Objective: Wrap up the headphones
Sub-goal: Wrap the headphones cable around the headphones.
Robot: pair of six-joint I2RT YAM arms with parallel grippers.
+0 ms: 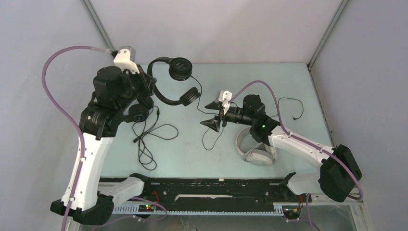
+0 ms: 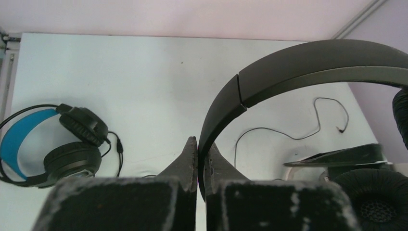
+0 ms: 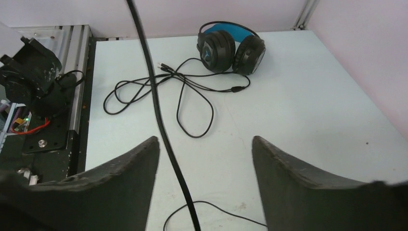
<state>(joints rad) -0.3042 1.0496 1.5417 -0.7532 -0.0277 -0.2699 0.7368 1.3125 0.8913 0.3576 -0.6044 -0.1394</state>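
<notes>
- Both fingers of the left gripper (image 2: 201, 144) clamp the band of the thin black headset (image 1: 180, 70), raised off the table (image 1: 192, 161).
- Blue-lined headset (image 1: 136, 113) lies below them.
- Right gripper (image 3: 205, 159) fingers stand apart, a cable (image 3: 149, 72) passing between.
- White headset (image 1: 257, 156) lies beneath that arm.

Pale table (image 1: 192, 154), plain grey walls (image 1: 216, 29), metal corner posts (image 1: 327, 31).
</notes>
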